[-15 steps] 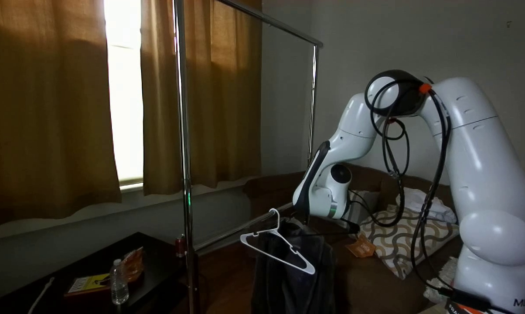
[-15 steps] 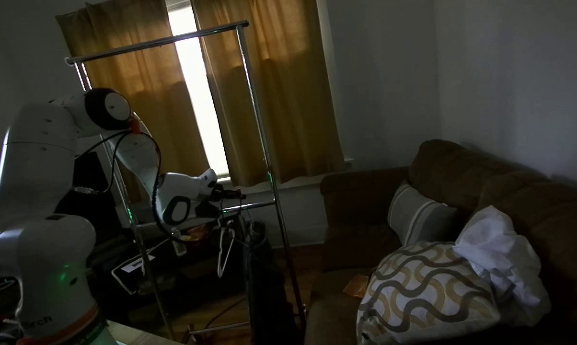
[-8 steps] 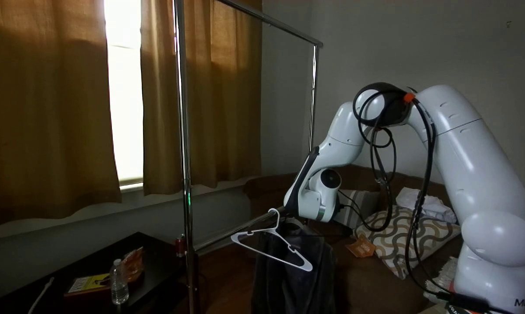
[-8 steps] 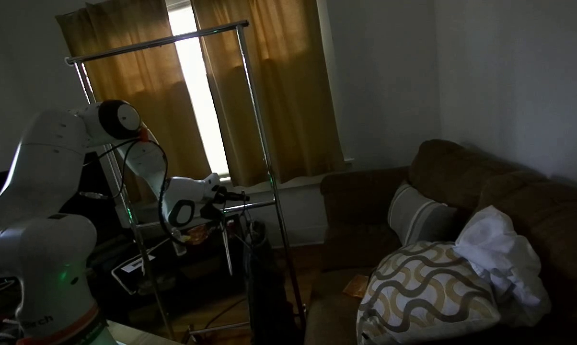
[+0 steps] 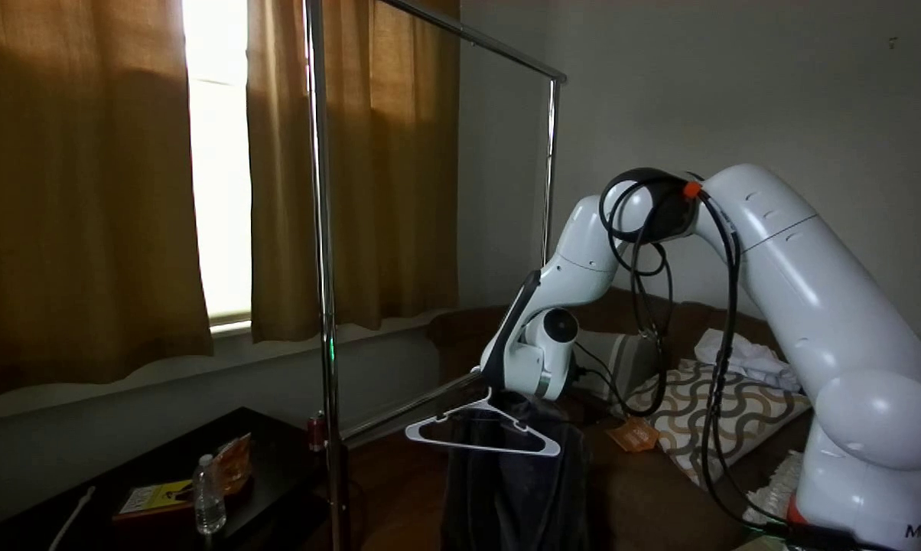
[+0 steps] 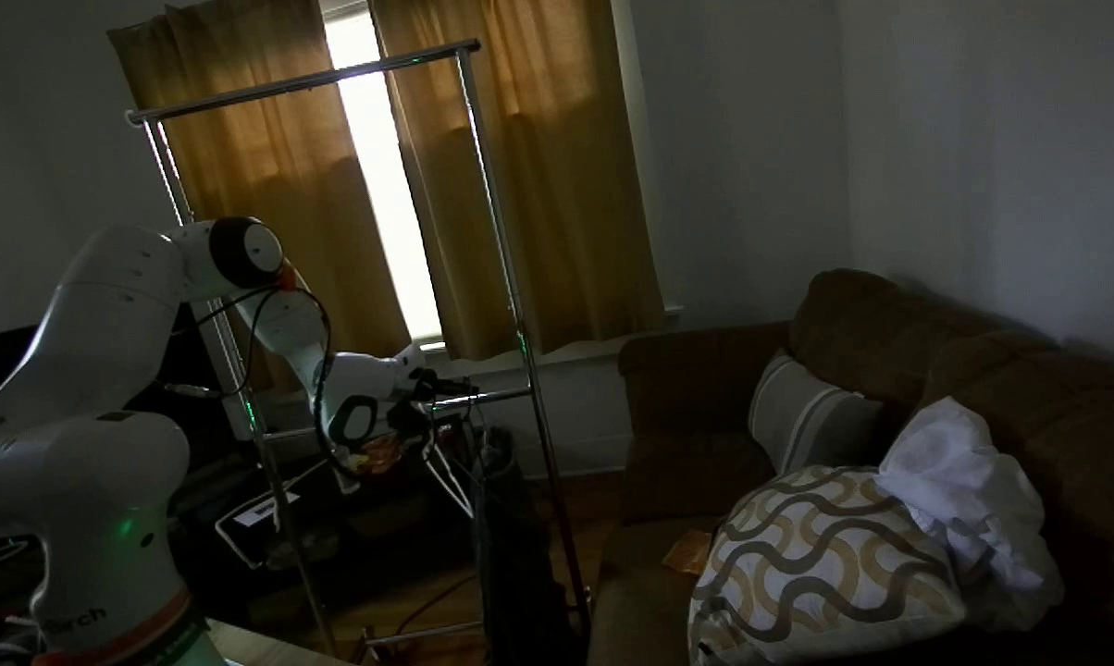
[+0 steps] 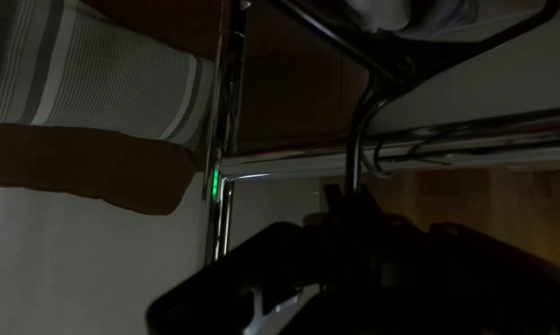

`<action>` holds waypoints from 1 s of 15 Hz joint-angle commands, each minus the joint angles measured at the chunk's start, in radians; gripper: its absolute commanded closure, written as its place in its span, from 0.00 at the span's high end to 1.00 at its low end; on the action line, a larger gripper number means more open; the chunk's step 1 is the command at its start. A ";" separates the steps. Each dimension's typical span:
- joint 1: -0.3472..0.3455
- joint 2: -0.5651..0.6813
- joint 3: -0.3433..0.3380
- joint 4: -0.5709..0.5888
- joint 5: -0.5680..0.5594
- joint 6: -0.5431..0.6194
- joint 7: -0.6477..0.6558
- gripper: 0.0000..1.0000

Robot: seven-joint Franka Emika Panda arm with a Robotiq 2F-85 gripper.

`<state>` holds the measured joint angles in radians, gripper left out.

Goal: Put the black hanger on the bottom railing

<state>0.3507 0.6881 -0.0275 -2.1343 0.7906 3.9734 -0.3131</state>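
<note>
The hand pinches the black hanger by its hook, presumably to hang it on the nearby rail.

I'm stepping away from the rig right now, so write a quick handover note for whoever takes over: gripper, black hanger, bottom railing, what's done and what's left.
Gripper: shut on the hook of the black hanger.
Black hanger: close to the bottom railing; the hook crosses the railing in the wrist view, but whether it is hooked over can't be told.
Nearby: a white hanger and a dark garment hang close by.
Done: hanger gripped and at the railing.
Left: probably confirm the hook sits over the railing, then release and back away without snagging the white hanger.
</note>
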 commanded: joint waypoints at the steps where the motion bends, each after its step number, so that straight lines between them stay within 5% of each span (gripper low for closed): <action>1: 0.037 0.058 -0.013 0.067 0.063 -0.023 -0.031 0.02; 15: 0.083 0.139 -0.011 0.216 0.177 -0.115 -0.131 0.02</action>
<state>0.3978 0.8160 -0.0262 -1.9397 0.8836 3.8943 -0.3786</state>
